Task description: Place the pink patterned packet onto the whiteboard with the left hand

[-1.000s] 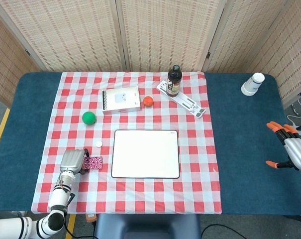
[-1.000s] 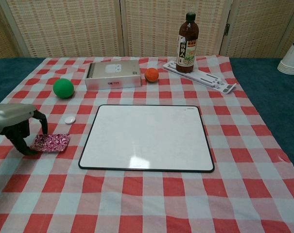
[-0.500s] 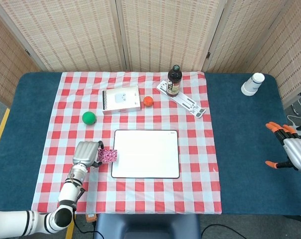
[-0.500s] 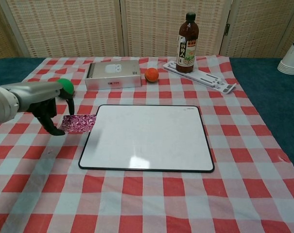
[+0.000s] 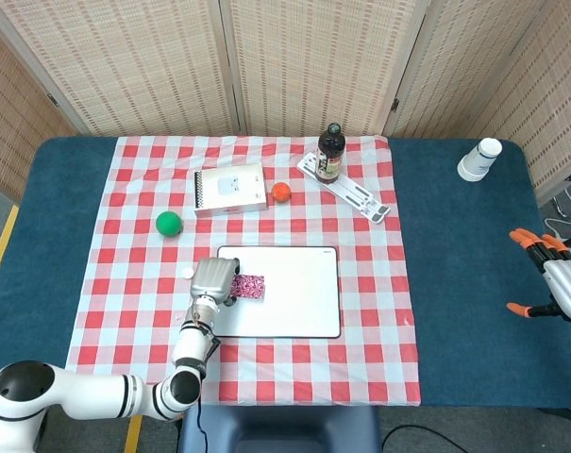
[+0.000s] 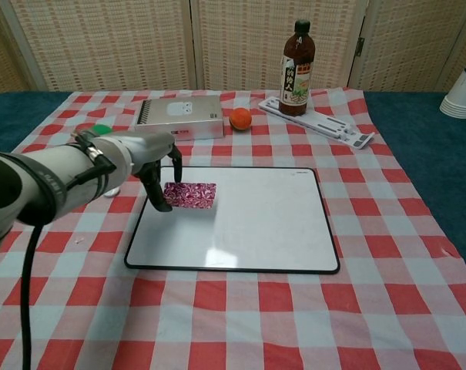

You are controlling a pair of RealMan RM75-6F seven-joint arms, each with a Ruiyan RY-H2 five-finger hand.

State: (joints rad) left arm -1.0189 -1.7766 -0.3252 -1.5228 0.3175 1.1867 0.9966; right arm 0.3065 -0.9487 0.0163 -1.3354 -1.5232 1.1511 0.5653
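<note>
My left hand (image 5: 215, 278) (image 6: 152, 158) pinches the pink patterned packet (image 5: 250, 286) (image 6: 190, 194) by its left edge and holds it just above the left part of the whiteboard (image 5: 299, 302) (image 6: 256, 223). The packet lies roughly flat, its shadow on the board below it. Far off at the table's right edge, my right hand (image 5: 554, 283) hovers with its orange-tipped fingers spread and nothing in it; the chest view does not show it.
Behind the board are a green ball (image 5: 168, 223), a silver box (image 5: 230, 189) (image 6: 179, 118), an orange ball (image 5: 281, 192) (image 6: 240, 118), a dark bottle (image 5: 329, 153) (image 6: 297, 68) and a white stand (image 5: 356, 193) (image 6: 317, 121). A small white cap (image 5: 187, 272) lies left of the board. White cups (image 5: 479, 159) (image 6: 462, 91) stand far right.
My left hand carried the packet rightward from the cloth beside the board to over the board's left part. The right hand stayed put.
</note>
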